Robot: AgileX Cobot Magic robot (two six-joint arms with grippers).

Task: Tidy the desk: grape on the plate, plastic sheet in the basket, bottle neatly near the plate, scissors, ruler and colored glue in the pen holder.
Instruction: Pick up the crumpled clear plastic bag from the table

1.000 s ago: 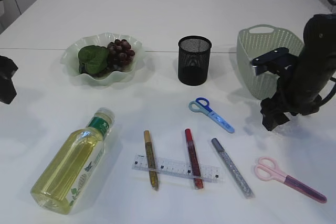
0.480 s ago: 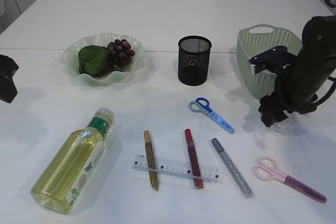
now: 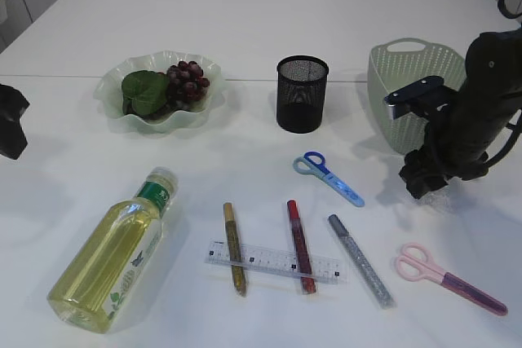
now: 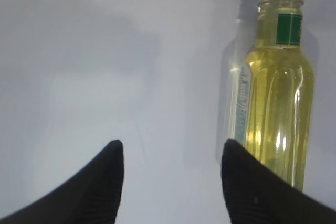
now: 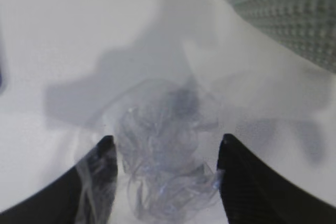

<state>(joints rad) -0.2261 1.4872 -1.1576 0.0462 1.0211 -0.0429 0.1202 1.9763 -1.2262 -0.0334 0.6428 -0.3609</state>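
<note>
The crumpled plastic sheet (image 5: 165,156) lies on the table (image 3: 269,22) near its right edge, just in front of the green basket (image 3: 408,91). My right gripper (image 5: 165,174) is down over it, fingers (image 5: 97,182) standing apart on either side of the wad; part of the film overlaps the left finger, but the frames do not show a firm clamp.

The grapes (image 3: 188,79) sit on the plate (image 3: 110,91) at the back left, beside a green leaf (image 3: 145,91). The bottle (image 3: 114,254) lies on its side at the front left corner. My left gripper (image 4: 170,150) hovers beside it, jaws apart and empty.

Along the front edge the ruler (image 3: 273,261) lies flat with gold (image 3: 234,246) and red glue (image 3: 299,244) across it, silver glue (image 3: 360,260) just to its right. Blue scissors (image 3: 328,177) lie in front of the pen holder (image 3: 302,93); pink scissors (image 3: 449,277) lie at the front right corner.
</note>
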